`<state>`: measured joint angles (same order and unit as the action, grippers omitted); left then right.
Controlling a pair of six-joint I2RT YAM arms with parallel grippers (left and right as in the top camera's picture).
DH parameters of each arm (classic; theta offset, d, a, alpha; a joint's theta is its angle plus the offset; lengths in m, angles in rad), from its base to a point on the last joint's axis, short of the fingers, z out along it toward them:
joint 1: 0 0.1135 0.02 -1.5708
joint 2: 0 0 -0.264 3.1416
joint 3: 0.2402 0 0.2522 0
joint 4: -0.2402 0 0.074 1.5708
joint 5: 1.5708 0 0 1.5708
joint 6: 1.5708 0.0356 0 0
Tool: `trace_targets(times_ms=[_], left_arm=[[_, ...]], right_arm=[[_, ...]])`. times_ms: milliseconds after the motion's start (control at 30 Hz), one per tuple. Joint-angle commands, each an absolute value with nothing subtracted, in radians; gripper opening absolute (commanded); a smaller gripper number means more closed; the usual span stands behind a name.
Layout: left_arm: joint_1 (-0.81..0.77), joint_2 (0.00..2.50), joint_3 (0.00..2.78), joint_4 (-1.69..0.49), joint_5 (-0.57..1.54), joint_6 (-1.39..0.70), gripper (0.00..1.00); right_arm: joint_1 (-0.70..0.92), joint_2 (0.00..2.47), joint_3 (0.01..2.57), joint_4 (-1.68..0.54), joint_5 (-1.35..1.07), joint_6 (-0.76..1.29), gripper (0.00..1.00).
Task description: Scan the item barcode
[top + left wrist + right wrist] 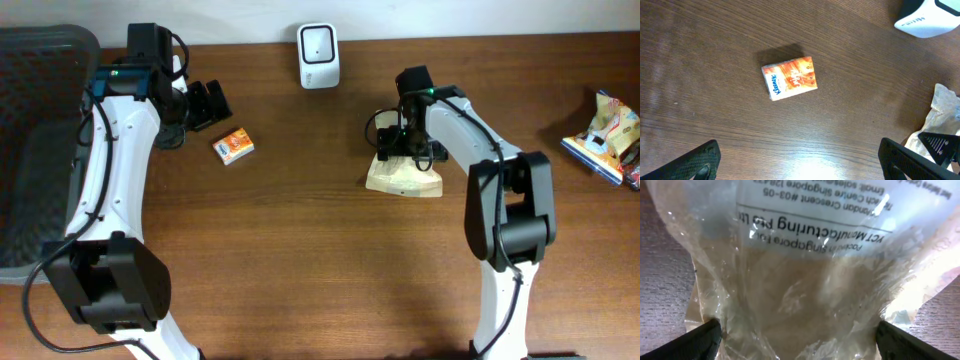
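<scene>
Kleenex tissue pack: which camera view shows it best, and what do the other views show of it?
The left wrist view: the tissue pack lies near centre, large, its Kleenex logo readable. Overhead shows it only as a small orange box; the right wrist view shows none of it, only a clear plastic bag.

**Both arms reaching out, jaws spread on both**

The left arm (108, 175) runs up the left side of the table (300, 270) toward the far edge. The left gripper (205, 103) points mostly down, tilted a little, with its jaws wide apart. The right arm (478, 135) bends in from the near edge to mid-table. The right gripper (405, 142) aims down, fingers (702, 337) splayed just as wide.
</scene>
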<state>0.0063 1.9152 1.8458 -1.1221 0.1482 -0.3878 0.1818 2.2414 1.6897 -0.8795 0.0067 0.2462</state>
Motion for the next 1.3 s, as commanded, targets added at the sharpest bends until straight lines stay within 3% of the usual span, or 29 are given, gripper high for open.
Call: trace_targets(times_ms=[0, 67, 200, 433, 700, 1000, 1267], left_arm=[[0.008, 1.907, 1.848, -1.124, 0.141, -0.376, 0.99], [0.008, 1.907, 1.848, -1.124, 0.141, -0.376, 0.99], [0.008, 1.907, 1.848, -1.124, 0.141, -0.376, 0.99], [0.008, 1.907, 1.848, -1.124, 0.141, -0.376, 0.99], [0.008, 1.907, 1.848, -1.124, 0.141, -0.376, 0.99], [0.008, 1.907, 1.848, -1.124, 0.141, -0.376, 0.99], [0.008, 1.907, 1.848, -1.124, 0.141, -0.376, 0.99]], right_arm=[[0.183, 2.303, 1.584, -0.835, 0.001, 0.279, 0.82], [0.183, 2.303, 1.556, -0.810, 0.001, 0.279, 0.60], [0.183, 2.303, 1.552, -0.807, 0.001, 0.279, 0.41], [0.183, 2.302, 1.652, -0.896, 0.000, 0.279, 0.30], [0.183, 2.302, 1.742, -0.973, -0.005, 0.279, 0.05], [0.183, 2.297, 1.797, -1.026, -0.018, 0.278, 0.04], [0.192, 2.295, 2.140, -1.196, -0.083, 0.217, 0.04]])
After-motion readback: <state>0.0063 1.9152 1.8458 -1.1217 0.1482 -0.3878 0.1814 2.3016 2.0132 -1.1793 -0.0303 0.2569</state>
